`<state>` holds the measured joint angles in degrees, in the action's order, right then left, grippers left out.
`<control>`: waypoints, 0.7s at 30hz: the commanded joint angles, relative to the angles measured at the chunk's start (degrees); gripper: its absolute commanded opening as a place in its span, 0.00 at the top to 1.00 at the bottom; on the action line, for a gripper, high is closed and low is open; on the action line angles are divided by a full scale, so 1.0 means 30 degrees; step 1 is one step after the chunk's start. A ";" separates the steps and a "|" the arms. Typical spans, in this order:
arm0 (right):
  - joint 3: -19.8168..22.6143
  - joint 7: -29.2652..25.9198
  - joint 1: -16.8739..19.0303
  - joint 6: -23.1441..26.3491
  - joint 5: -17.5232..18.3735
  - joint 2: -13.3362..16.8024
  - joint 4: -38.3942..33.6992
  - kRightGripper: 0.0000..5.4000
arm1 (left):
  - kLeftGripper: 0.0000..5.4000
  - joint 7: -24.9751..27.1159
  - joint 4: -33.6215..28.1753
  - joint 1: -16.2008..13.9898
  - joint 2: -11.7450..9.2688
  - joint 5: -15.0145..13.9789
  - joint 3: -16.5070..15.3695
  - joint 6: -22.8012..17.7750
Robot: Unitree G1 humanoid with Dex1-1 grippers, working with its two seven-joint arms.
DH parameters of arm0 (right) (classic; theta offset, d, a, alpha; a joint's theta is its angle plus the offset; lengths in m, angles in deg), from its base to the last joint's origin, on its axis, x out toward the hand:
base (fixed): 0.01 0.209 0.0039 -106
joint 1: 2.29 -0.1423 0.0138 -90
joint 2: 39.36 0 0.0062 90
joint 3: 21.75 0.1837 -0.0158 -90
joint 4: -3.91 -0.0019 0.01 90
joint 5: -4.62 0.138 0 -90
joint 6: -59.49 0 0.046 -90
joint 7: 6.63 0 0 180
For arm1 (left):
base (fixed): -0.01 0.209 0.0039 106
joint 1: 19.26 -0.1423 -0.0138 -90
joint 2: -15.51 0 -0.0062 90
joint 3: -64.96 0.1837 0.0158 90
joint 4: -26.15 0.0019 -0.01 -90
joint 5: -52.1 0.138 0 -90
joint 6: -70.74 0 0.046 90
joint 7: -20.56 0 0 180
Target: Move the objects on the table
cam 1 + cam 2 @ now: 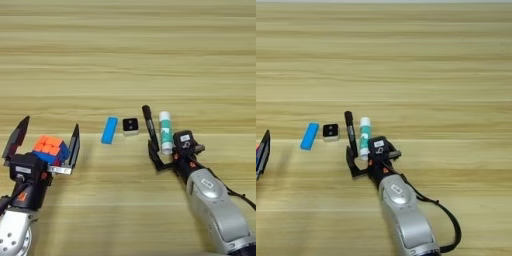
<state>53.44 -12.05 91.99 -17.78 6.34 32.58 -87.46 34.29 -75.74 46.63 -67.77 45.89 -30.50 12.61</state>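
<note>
The multicoloured puzzle cube point(50, 149) lies at the near left between the spread black fingers of my left gripper point(50, 127), which is open; the right finger point(75, 142) is close beside the cube, the left one stands apart. In a row at mid-table lie the blue block point(109, 130), the small black-and-white cube point(130, 126), the black marker pen point(149, 126) and the white-and-green glue stick point(165, 129). My right gripper point(167, 151) is open and straddles the near end of the glue stick, one finger point(154, 156) just beside the marker's near tip.
The wooden table point(128, 60) stretches bare behind the row of objects. My right forearm point(403, 210) reaches in from the near right, with a black cable looping beside it.
</note>
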 commanded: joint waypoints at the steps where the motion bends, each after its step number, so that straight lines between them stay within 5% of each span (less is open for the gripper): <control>1: 0.0083 0.0010 -0.0100 -0.0030 -0.0109 -0.0157 0.0445 0.05 | 0.00 -0.0032 -0.0285 -0.0128 -0.0058 0.0161 0.0015 0.0057; 21: 0.0154 0.0061 -0.0036 -0.0596 -0.0483 -0.0233 0.1677 0.48 | 0.00 0.0133 -0.0347 -0.0282 -0.0317 -0.0089 -0.0162 0.0103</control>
<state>53.68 -12.06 91.10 -21.06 5.14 32.07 -84.05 34.43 -76.21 45.98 -68.25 45.63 -30.81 12.62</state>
